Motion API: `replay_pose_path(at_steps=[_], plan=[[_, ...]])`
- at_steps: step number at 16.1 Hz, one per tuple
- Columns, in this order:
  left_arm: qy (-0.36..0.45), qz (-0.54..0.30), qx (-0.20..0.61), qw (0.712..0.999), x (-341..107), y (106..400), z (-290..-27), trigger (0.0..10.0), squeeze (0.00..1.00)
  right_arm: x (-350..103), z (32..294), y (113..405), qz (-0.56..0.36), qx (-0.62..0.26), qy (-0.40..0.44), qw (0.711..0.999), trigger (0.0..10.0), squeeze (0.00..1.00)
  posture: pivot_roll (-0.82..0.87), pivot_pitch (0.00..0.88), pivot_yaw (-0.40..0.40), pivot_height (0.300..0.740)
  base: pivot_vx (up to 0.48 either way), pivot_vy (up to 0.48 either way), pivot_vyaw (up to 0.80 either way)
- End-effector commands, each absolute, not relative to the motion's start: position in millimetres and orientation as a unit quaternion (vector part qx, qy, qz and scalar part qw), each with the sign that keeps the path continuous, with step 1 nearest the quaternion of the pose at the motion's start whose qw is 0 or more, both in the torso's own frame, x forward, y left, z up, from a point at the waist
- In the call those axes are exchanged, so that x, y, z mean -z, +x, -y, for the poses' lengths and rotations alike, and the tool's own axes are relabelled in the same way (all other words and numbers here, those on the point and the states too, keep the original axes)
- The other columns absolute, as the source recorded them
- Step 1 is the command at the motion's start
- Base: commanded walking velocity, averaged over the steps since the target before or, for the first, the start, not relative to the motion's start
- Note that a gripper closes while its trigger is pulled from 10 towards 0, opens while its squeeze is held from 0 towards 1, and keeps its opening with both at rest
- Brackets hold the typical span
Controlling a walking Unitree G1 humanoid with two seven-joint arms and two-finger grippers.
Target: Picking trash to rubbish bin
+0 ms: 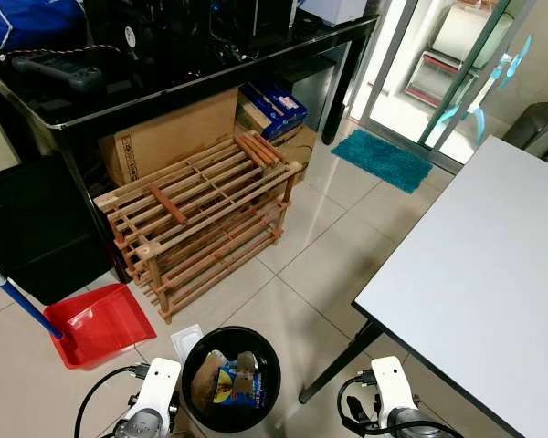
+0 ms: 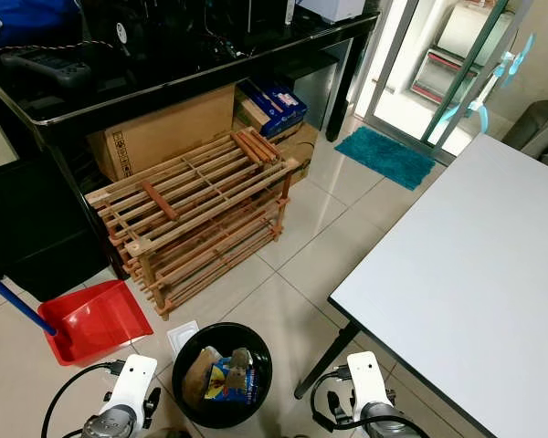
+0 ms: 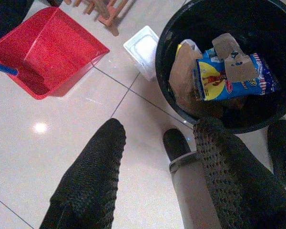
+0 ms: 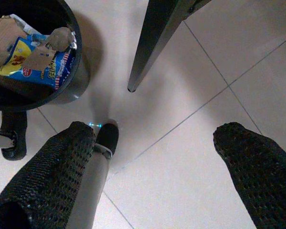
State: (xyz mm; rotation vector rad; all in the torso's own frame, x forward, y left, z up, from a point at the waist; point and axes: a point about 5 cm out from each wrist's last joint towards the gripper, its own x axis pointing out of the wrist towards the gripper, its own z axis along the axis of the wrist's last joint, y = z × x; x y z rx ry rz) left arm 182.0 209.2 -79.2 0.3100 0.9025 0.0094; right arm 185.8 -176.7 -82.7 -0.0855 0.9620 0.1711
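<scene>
While both arms hang low at the robot's sides, the black rubbish bin (image 1: 231, 379) stands on the tiled floor between them, at about 6 o'clock in the head view. Inside it lies the trash: a blue and yellow snack wrapper (image 3: 233, 80) resting on brown cardboard pieces (image 3: 183, 74) (a torn scrap of card lies over the wrapper's top).

The left gripper (image 3: 157, 148) hangs over bare tile just beside the bin's rim, its two black fingers spread apart with nothing between them. The right gripper (image 4: 152, 152) hangs likewise on the bin's other side, fingers wide apart and empty, near the foot of the black table leg (image 4: 152, 43).

A small white tray (image 1: 186, 340) lies on the floor touching the bin at its 10 o'clock. A red dustpan (image 1: 99, 324) with a blue handle sits further out at 9 o'clock. A wooden shoe rack (image 1: 201, 214) stands at 12 o'clock, under a black desk (image 1: 201, 78), and a white table (image 1: 484, 283) fills the 3 o'clock side.
</scene>
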Motion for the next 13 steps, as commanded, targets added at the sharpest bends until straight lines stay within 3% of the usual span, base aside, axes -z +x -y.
replay_pose_path(at_steps=[1, 13], plan=[[0.137, -0.419, -0.003, 0.898, 74.4, 193.6, -203.7, 10.0, 0.0, 70.5, 164.3, 211.2, -0.42, -0.027, 0.036, 0.906, 10.0, 0.0, -0.02, 0.015, -0.121, 0.74, 0.0, 0.0, 0.0], [0.139, -0.419, -0.006, 0.897, 73.3, 196.0, -203.5, 10.0, 0.0, 69.8, 165.9, 212.8, -0.421, -0.018, 0.035, 0.906, 10.0, 0.0, -0.01, 0.027, -0.118, 0.74, 0.0, 0.0, 0.0]])
